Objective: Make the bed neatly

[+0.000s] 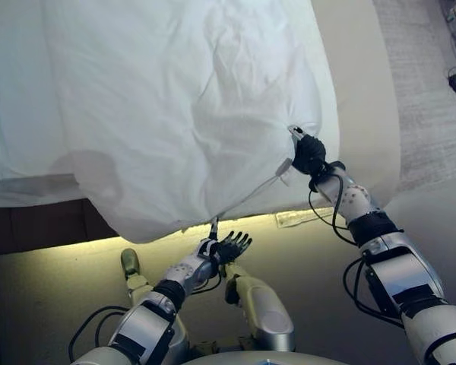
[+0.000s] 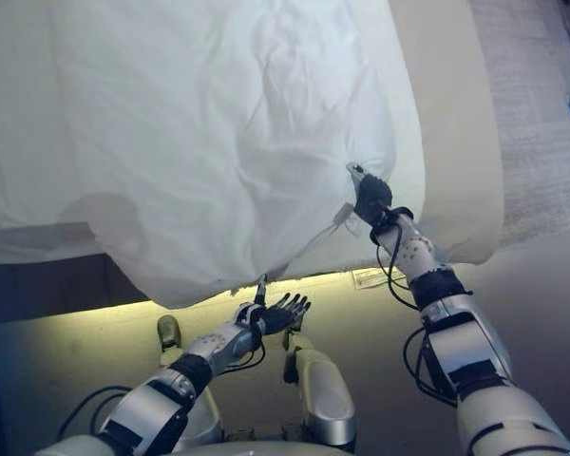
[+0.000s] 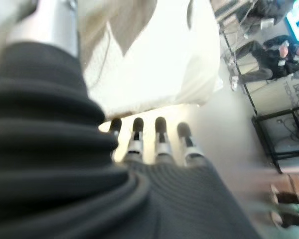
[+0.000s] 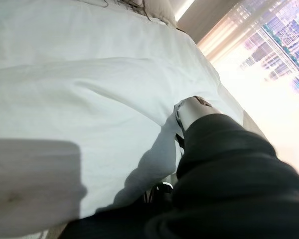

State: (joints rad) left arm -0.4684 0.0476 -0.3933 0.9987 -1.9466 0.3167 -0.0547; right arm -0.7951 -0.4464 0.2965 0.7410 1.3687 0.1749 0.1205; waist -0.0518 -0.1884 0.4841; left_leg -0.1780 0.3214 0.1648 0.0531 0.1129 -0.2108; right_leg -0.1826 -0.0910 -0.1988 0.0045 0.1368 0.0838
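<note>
Pale floor runs beneath the bed. White duvet drapes over the bed's near edge. Right robot hand is clamped on the duvet's corner, cloth bunched around it. Left robot hand hangs just below the duvet's hem, fingers straight, holding nothing.
</note>
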